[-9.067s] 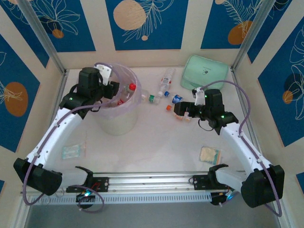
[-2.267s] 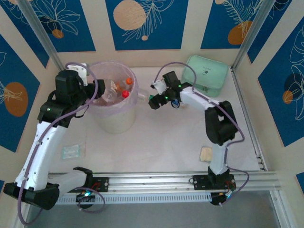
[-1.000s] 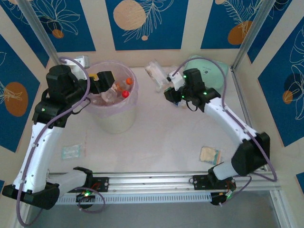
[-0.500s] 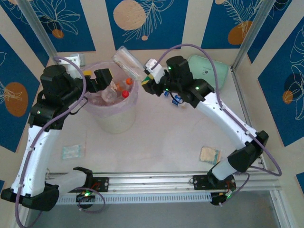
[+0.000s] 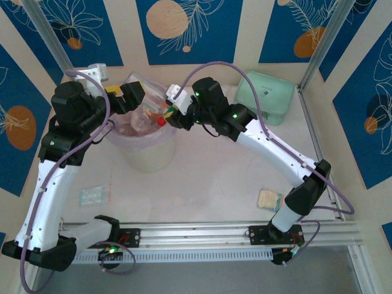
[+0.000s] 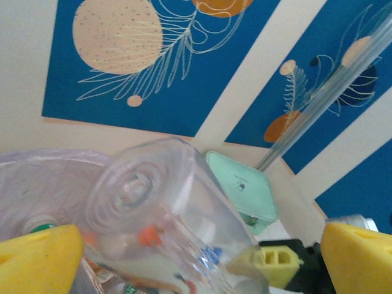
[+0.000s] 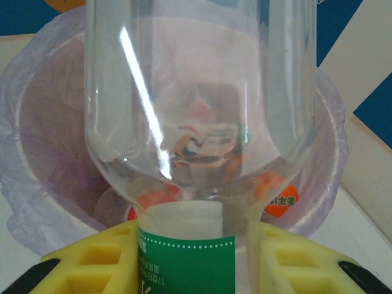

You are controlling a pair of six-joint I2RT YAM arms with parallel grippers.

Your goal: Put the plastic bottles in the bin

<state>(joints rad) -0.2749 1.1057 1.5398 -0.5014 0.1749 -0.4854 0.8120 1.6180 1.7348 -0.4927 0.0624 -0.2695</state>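
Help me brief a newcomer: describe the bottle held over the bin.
Find the pale pink bin at the table's far left. Over its mouth, the right gripper holds a clear bottle with a green label. Unlike the bottles lying inside the bin, it hangs in the air.

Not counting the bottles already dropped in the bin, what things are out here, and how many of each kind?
Bin: 1
Clear bottle held over the bin: 1
Green zip case: 1
Flat packets: 2, a beige packet and a pale blue packet
Clear bottle on the table behind the right arm: 1
Total: 6
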